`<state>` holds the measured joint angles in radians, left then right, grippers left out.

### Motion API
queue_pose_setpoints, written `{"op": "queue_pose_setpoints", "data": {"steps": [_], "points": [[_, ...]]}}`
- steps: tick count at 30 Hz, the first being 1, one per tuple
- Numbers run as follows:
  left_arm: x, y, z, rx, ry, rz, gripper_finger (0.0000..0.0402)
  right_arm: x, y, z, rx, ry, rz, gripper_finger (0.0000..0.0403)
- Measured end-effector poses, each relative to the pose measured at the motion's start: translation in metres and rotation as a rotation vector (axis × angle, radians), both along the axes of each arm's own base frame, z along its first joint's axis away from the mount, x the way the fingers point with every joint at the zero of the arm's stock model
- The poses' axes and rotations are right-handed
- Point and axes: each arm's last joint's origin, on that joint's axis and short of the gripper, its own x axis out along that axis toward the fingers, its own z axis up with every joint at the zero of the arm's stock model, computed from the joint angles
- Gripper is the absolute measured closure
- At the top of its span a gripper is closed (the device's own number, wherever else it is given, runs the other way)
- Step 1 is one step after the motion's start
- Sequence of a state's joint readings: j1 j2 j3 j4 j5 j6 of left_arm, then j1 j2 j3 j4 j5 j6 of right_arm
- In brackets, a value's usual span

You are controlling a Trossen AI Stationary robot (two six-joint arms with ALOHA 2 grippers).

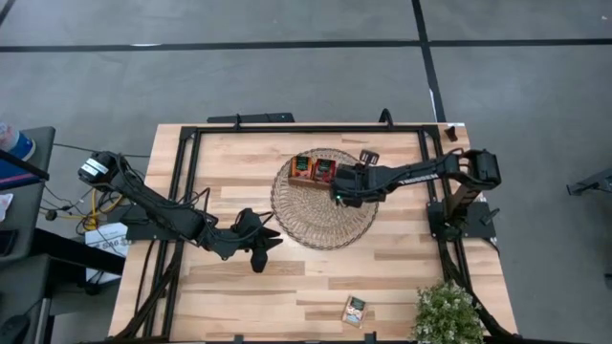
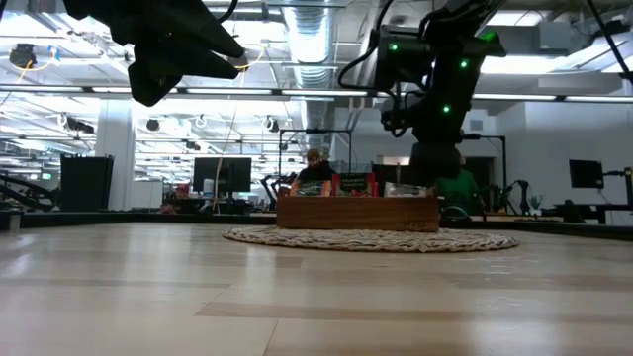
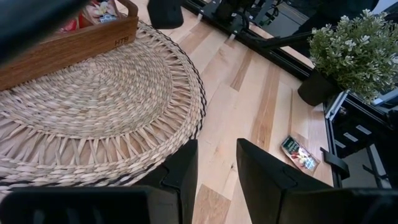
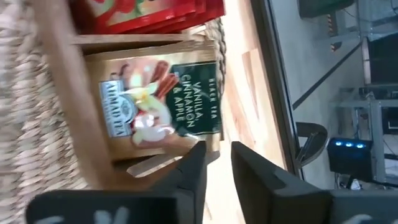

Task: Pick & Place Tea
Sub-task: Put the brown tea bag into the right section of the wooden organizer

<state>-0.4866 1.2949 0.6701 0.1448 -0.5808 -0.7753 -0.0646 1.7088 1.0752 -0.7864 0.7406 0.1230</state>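
Observation:
A brown wooden tray (image 1: 323,170) stands on a round wicker mat (image 1: 322,212). Orange tea sachets (image 4: 149,15) fill one compartment, red ones another, and a beige sachet (image 4: 161,102) lies in the end compartment. My right gripper (image 4: 217,165) hovers just over that end compartment, open with a narrow gap and nothing between the fingers; it also shows in the high view (image 1: 342,188). One more sachet (image 1: 355,311) lies flat on the table near the front edge. My left gripper (image 1: 258,244) is open and empty above the table by the mat's near-left rim.
A potted plant (image 1: 448,313) stands at the near right corner, close to the loose sachet (image 3: 298,152). A black frame (image 1: 306,129) runs along the table's edges. Bare wood lies between the mat and the front edge. People sit in the room beyond the table.

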Motion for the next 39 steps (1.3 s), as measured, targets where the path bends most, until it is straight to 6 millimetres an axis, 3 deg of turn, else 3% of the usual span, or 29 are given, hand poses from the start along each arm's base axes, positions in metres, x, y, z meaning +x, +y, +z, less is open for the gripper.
{"op": "queue_pose_setpoints", "data": {"steps": [6,11,15,18,22,29,35,39], "points": [[0.000,0.000,0.000,0.000,0.000,0.000,0.0300,-0.005,0.017,0.009,0.002,0.053,0.048,0.0310],[0.000,0.000,0.000,0.004,-0.005,0.005,0.0300,-0.001,0.065,0.042,0.038,-0.045,0.243,0.0308],[0.001,0.000,0.001,0.007,-0.018,0.016,0.0300,-0.007,0.111,0.064,0.334,-0.094,0.509,0.0309],[0.001,0.000,0.001,0.007,-0.017,0.018,0.0300,-0.015,0.141,0.067,0.575,-0.099,0.645,0.0309],[0.002,0.000,0.004,-0.007,-0.048,0.022,0.0300,-0.025,0.177,0.058,0.641,-0.057,0.711,0.0310],[0.003,-0.001,0.007,-0.022,-0.074,0.022,0.0300,-0.021,0.225,0.015,0.600,-0.015,0.753,0.0310],[0.003,-0.001,0.007,-0.006,-0.073,0.016,0.0300,-0.018,0.246,-0.005,0.630,-0.026,0.798,0.0310],[0.003,-0.001,0.007,-0.005,-0.070,0.016,0.0300,-0.018,0.252,-0.006,0.677,-0.050,0.800,0.0310]]}}
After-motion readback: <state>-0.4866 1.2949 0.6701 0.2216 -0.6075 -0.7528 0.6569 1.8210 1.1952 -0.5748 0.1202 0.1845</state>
